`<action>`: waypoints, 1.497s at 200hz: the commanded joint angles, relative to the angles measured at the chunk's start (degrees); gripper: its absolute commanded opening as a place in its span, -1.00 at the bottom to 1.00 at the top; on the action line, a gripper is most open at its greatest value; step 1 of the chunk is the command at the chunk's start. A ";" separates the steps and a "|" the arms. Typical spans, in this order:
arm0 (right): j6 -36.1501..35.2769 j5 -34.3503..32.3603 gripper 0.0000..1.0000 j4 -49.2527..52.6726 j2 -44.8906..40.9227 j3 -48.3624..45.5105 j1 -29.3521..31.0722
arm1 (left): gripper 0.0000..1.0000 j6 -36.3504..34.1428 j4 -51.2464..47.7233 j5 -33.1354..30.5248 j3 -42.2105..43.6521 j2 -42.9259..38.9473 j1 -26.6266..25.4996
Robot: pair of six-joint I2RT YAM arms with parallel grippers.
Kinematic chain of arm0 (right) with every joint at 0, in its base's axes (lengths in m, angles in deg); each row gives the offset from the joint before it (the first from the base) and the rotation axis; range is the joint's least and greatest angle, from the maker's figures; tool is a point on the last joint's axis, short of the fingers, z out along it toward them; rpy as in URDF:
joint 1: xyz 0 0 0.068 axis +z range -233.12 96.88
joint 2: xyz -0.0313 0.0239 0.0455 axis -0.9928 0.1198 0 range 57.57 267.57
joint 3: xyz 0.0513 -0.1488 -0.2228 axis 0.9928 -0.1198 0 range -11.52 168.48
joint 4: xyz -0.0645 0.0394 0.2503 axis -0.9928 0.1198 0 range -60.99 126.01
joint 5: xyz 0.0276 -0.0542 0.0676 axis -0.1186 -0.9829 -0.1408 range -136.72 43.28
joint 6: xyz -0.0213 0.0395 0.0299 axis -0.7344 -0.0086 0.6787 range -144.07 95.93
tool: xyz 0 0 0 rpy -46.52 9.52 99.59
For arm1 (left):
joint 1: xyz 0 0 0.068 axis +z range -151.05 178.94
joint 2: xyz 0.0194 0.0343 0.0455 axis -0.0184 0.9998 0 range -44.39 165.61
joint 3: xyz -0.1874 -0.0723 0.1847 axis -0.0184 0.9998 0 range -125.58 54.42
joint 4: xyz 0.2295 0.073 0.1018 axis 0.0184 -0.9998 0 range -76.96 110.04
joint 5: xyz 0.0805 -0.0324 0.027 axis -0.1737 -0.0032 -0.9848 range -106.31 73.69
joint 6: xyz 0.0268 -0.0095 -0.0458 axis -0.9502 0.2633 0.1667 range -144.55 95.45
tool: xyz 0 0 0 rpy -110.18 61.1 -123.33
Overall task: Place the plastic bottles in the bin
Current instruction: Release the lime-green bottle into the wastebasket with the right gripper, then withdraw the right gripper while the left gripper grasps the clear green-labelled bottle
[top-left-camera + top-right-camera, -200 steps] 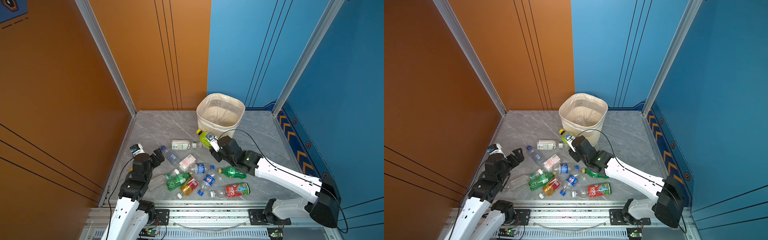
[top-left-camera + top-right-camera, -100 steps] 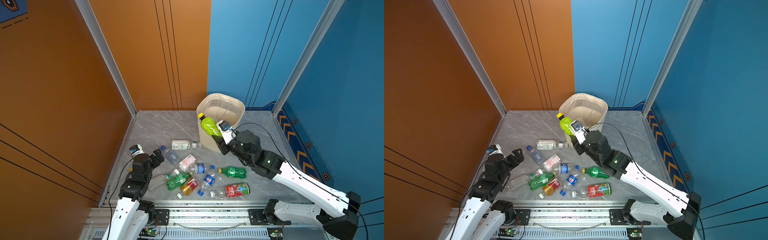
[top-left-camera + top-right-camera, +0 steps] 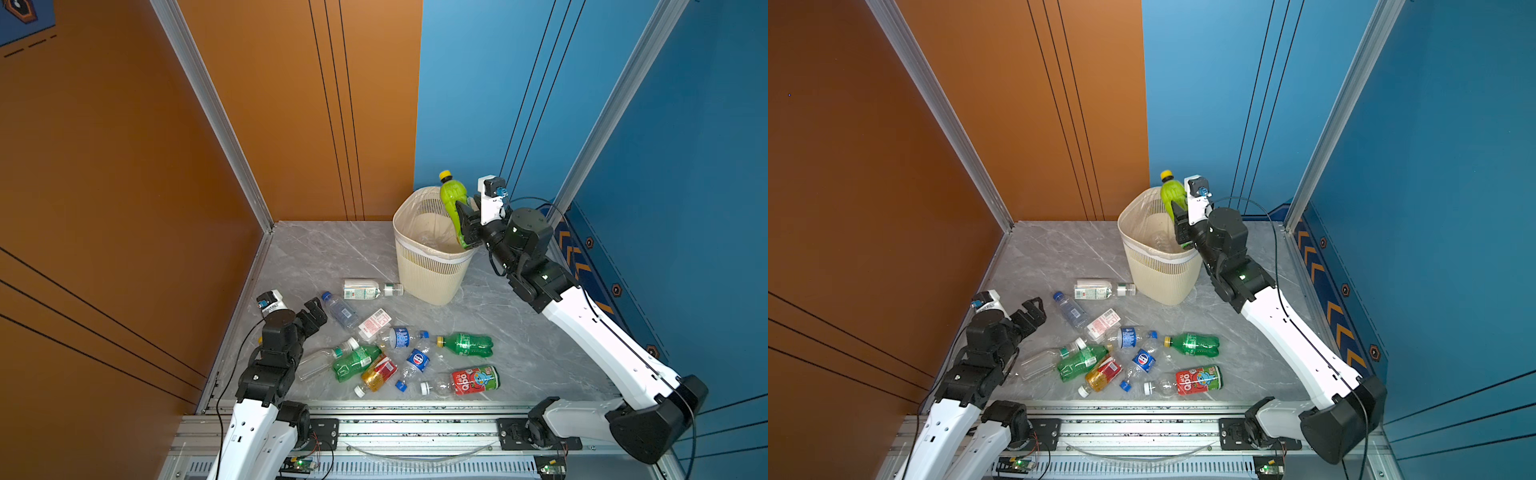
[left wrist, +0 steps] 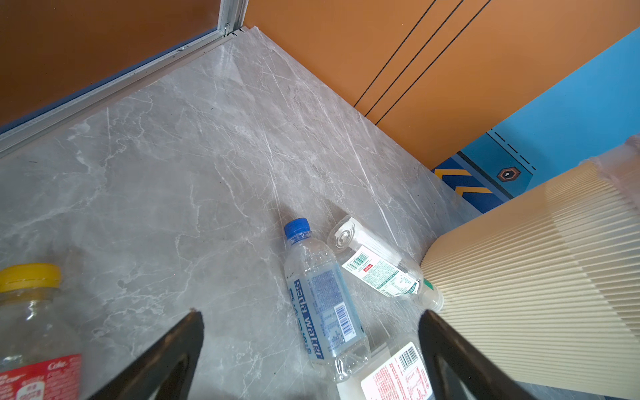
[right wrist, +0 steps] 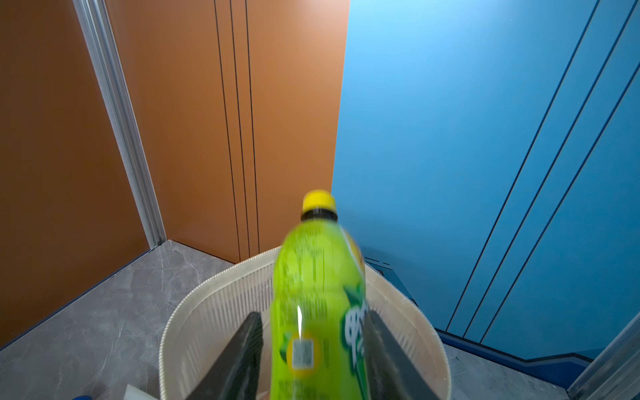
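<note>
While the right gripper [image 3: 464, 218] clamps the green bottle [image 3: 451, 197] low on its body, cap up, the bottle hangs tilted over the bin [image 3: 428, 274], near its right rim. Best to centre it over the mouth, then release. Left gripper [image 3: 318, 313] is wide and empty, beside loose bottles [image 3: 395, 357] on the tabletop [image 3: 332, 249].

- This is a robot test booth, like a small lab room.
- Past the right pincer [image 3: 464, 220] stand a flat orange wall [image 3: 291, 104] and a blue wall [image 3: 478, 104], meeting at a plain seam.
- A grey stone-look floor [image 3: 324, 253] lies under the left pincer [image 3: 316, 312].
- Far back behind both pincers, the arms are bolted to a metal rail [image 3: 415, 426].
- Just below the rail sits a little board [image 3: 300, 462] with a green light.
</note>
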State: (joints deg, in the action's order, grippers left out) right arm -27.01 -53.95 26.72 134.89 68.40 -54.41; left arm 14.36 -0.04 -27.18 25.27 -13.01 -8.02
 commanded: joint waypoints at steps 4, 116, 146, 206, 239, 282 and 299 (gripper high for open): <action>1.27 2.31 -0.03 -2.99 2.93 3.45 -1.69 | 0.95 0.55 -0.76 1.28 0.41 -0.22 0.55; 12.23 4.16 0.99 0.52 -11.17 -12.18 -4.08 | 0.95 -2.17 2.84 5.58 -1.61 6.57 1.33; 17.45 5.55 0.99 1.75 -22.76 -27.01 -3.92 | 0.95 -7.00 2.59 9.56 -4.99 10.38 1.25; 23.24 4.30 0.99 6.83 -34.54 -40.68 -4.18 | 0.98 -19.75 -2.60 17.44 -17.46 24.38 -1.87; 24.09 5.17 1.00 6.87 -35.76 -42.20 -4.28 | 0.97 -34.35 -9.14 13.29 -28.55 35.21 -9.25; 24.52 5.84 0.99 6.90 -37.26 -43.46 -4.43 | 0.96 -53.46 -8.66 5.34 -33.00 45.18 -15.39; 24.39 5.88 0.99 7.51 -38.13 -43.53 -4.45 | 0.99 -60.32 -9.57 3.57 -35.29 48.73 -15.49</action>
State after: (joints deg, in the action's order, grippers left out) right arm -3.40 -49.27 33.08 98.38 25.41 -58.46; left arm -30.88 -6.20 -18.68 -6.40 32.10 -23.23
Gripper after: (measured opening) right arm 0.995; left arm 0.984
